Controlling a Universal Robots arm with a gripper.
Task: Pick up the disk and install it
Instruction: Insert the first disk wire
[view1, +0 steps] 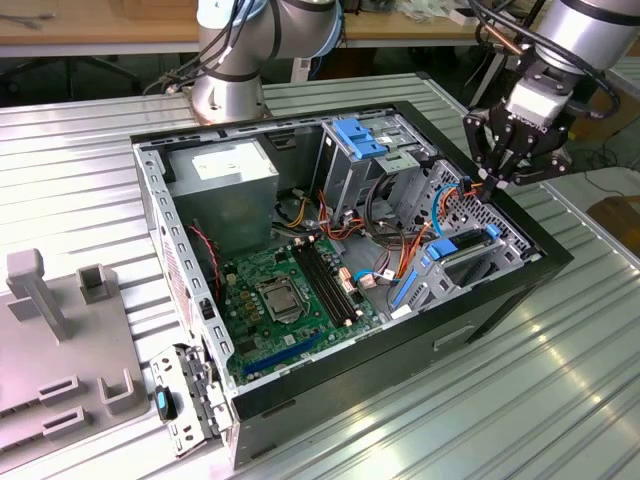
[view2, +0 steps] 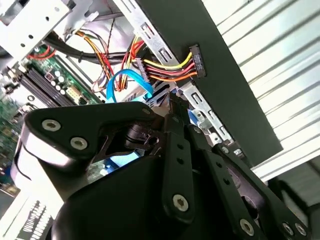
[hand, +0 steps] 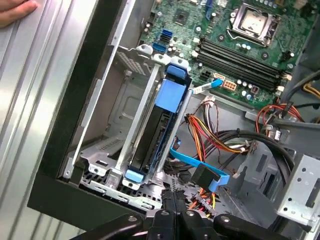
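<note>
Your claw (view1: 489, 184) hangs at the open computer case's (view1: 520, 275) rim, fingertips clenched together on nothing. Disk (hand: 169, 96) sits on edge in the metal drive cage (hand: 117, 110), just beyond the claw's tips, with orange-yellow power wires (hand: 212, 137) beside it.

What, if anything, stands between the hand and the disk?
Nothing visible lies directly between them. In the first wrist view the disk stands in the drive cage, with the hand near the cage's end. A blue data cable and power wires run close beside that path.
</note>
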